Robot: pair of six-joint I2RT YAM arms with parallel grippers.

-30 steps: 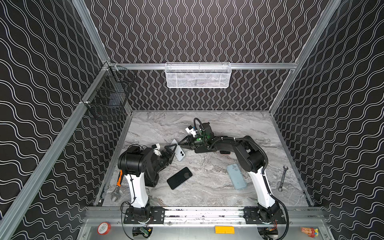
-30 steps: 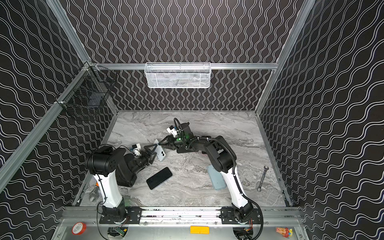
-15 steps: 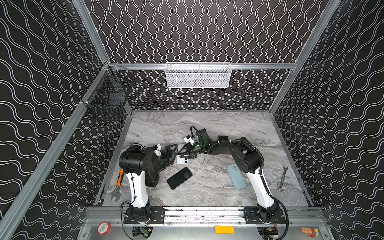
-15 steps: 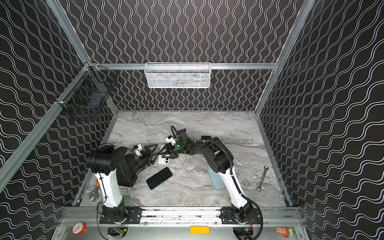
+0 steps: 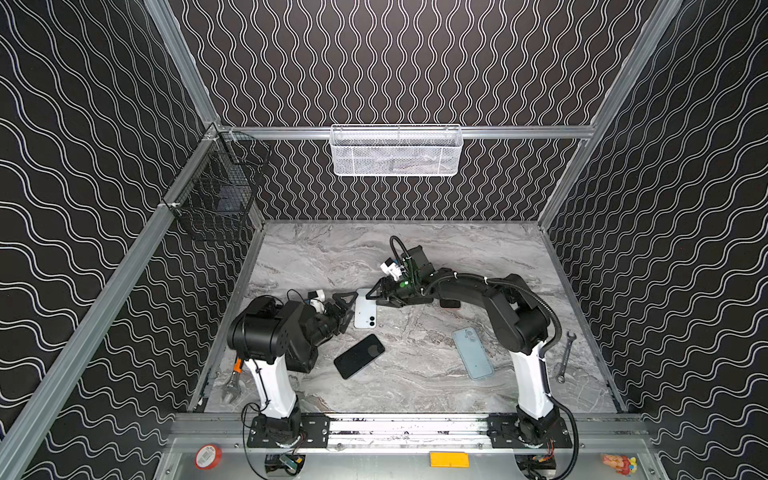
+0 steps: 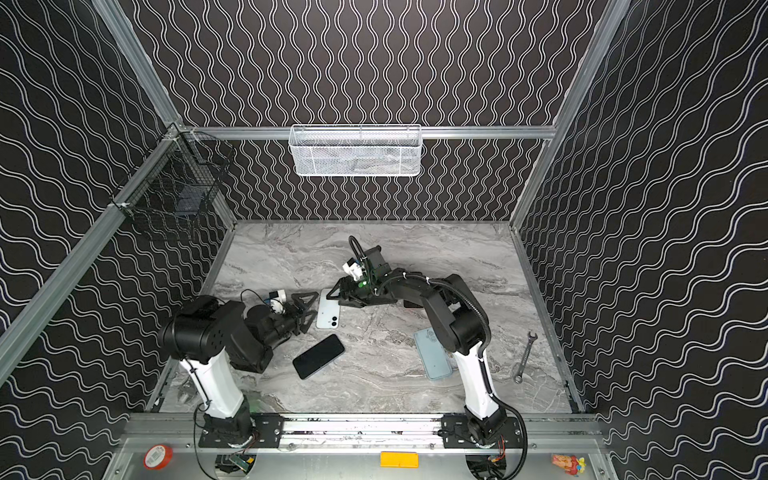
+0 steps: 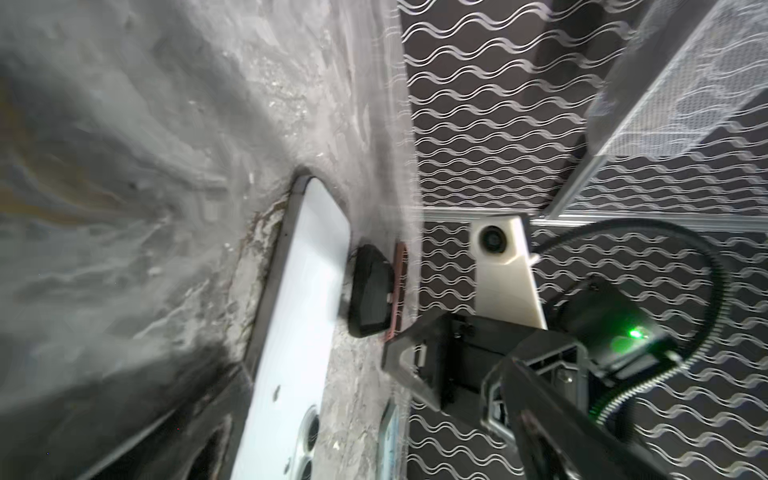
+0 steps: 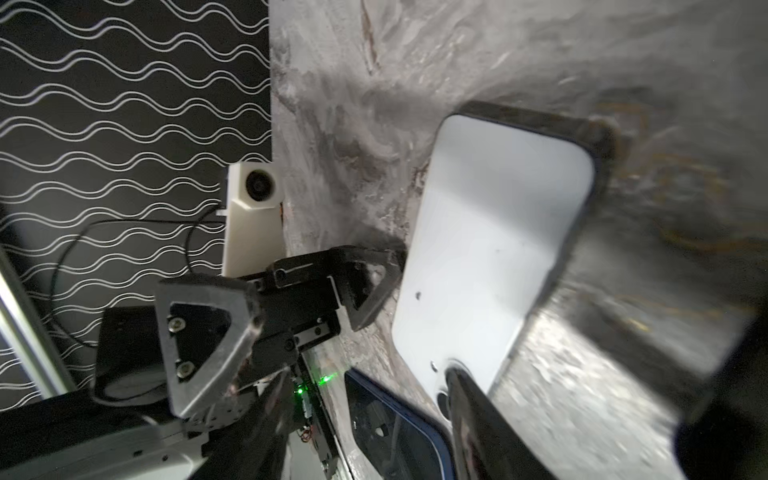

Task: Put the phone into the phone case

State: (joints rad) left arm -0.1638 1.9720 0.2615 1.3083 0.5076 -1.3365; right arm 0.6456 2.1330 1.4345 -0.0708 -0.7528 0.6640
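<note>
A white phone [image 5: 365, 309] [image 6: 328, 309] lies flat on the marble table, back up with its lenses toward the front, and also shows in the wrist views [image 7: 299, 324] [image 8: 490, 257]. My left gripper [image 5: 348, 309] [image 6: 309, 309] stands open just left of it, holding nothing. My right gripper [image 5: 372, 297] [image 6: 332, 296] is open low over the phone's far right corner, gripping nothing. The pale blue phone case [image 5: 472, 353] [image 6: 432, 353] lies apart at the front right. A black phone [image 5: 359, 356] [image 6: 318, 356] lies screen up in front of the white one.
A small black object [image 5: 449, 303] [image 7: 370, 299] sits under the right forearm. A wrench [image 5: 565, 357] lies by the right wall and an orange-handled tool [image 5: 232, 374] by the left base. A white mesh basket [image 5: 395, 151] and a black wire basket [image 5: 216, 203] hang on the walls.
A second ago the white phone stood tilted up between the two grippers. It now lies flat on the table, and the right jaws have widened and drawn back a little.
</note>
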